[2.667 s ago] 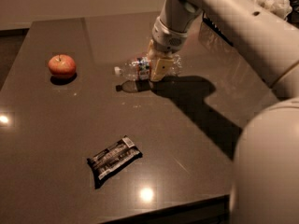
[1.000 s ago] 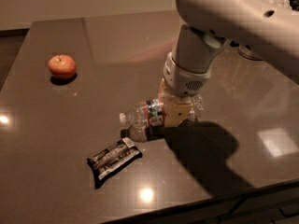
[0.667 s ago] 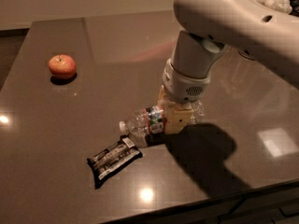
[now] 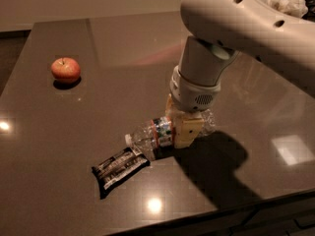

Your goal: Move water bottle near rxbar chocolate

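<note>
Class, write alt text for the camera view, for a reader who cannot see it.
The gripper, over the dark table near its front edge, is letting go of a water bottle lying sideways, its white cap close to the rxbar chocolate. A red apple sits apart at the far left.

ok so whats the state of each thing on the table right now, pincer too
water bottle: on its side, capped, being let go by the pincer, cap end pointing toward the bar
rxbar chocolate: lying flat on the table, wrapped, right by the bottle's cap end; contact unclear
apple: whole, sitting alone at the far left
pincer: opening around the water bottle, low over the table's near side
</note>
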Tool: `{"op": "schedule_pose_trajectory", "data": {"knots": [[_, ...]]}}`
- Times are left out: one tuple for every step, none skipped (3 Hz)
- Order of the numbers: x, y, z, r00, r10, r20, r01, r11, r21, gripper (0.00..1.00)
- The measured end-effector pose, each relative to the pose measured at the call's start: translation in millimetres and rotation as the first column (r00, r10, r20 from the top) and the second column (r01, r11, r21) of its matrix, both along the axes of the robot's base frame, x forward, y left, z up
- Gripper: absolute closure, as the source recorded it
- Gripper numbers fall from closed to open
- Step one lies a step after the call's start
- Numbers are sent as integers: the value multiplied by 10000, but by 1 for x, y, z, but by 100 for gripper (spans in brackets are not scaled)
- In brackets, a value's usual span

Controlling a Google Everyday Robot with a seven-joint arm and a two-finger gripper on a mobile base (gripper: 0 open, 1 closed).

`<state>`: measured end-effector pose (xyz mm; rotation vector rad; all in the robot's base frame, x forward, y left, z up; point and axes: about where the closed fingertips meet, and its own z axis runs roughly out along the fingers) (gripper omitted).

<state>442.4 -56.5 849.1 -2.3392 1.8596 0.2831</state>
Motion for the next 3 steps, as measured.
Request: {"op": "schedule_pose_trajectory", "data": {"knots": [[0,1,0,10000,1,44,-1,10000,10,12],[0,2,1,10000,1,85,-2,10000,19,0],[0,2,1,10000,1,86,-2,10000,20,0]]}}
